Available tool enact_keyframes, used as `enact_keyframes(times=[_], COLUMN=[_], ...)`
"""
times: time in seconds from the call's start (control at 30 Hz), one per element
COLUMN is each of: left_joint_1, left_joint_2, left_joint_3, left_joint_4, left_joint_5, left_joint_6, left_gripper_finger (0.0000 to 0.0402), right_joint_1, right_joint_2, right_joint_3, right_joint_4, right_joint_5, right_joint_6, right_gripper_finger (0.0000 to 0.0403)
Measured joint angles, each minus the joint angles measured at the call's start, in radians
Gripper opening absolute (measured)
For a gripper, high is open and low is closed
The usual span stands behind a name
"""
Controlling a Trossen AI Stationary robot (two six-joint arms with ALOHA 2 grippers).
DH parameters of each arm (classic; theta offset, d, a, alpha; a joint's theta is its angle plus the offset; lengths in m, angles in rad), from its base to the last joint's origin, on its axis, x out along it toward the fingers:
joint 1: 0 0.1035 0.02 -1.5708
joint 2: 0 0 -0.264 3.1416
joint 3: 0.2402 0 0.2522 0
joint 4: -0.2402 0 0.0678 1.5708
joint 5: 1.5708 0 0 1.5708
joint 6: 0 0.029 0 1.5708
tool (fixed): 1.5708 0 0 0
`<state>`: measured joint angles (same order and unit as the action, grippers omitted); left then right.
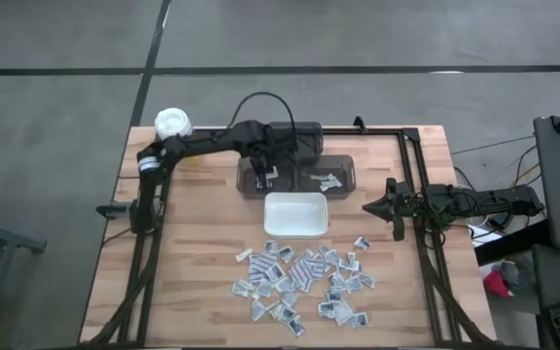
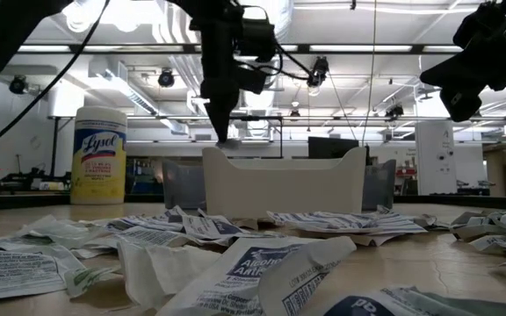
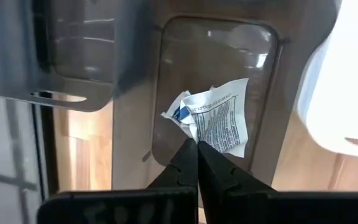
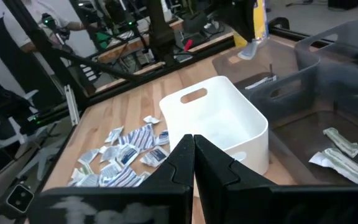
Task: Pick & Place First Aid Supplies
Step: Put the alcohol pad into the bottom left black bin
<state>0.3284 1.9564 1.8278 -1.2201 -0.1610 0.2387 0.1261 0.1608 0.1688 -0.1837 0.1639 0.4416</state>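
Observation:
My left gripper [image 1: 263, 177] hangs over the clear grey bin [image 1: 343, 163] at the table's far middle. It points steeply down and is shut on one white packet with blue print [image 3: 219, 118]. The other first aid supplies [image 1: 299, 282] lie in a loose heap flat on the wood near the front edge. Between the heap and the bin stands the white tray [image 1: 296, 214]. A couple of packets [image 1: 327, 179] lie on the bin's floor. My right gripper [image 1: 372, 207] is shut on nothing and waits at the table's right side. My left gripper pinches the packet's near edge [image 3: 199, 138] between its two fingertips. The fingers come from above, pointing steeply down. The crumpled packet sticks out beyond the fingertips, clear of the bin's floor [image 3: 185, 74] below.
A yellow canister with a white lid [image 1: 173, 123] stands at the far left corner. A second, darker bin [image 1: 295, 136] sits behind the clear one. A black frame rail [image 1: 418, 185] runs along the table's right side. Bare wood lies left of the white tray.

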Motion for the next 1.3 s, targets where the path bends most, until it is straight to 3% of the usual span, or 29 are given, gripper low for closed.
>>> enact_keyframes(times=[0.23, 0.43, 0.8, 1.3], left_joint_1=[0.075, 0.085, 0.084, 0.084], left_joint_2=[0.018, 0.052, 0.056, 0.056], left_joint_3=[-0.001, -0.028, -0.218, -0.264], left_joint_4=[0.018, 0.028, 0.146, 0.203], left_joint_5=[0.146, 0.147, 0.143, 0.133], left_joint_6=[0.096, 0.124, 0.135, 0.086], left_gripper_finger=[0.0000, 0.0000, 0.0000, 0.0000], right_joint_1=[0.000, 0.000, 0.000, 0.000], right_joint_2=[0.000, 0.000, 0.000, 0.000], right_joint_3=[0.000, 0.000, 0.000, 0.000], right_joint_4=[0.000, 0.000, 0.000, 0.000], right_joint_5=[0.001, 0.003, 0.004, 0.004], right_joint_6=[0.000, 0.000, 0.000, 0.004], right_gripper_finger=[0.0008, 0.0008, 0.0008, 0.0008])
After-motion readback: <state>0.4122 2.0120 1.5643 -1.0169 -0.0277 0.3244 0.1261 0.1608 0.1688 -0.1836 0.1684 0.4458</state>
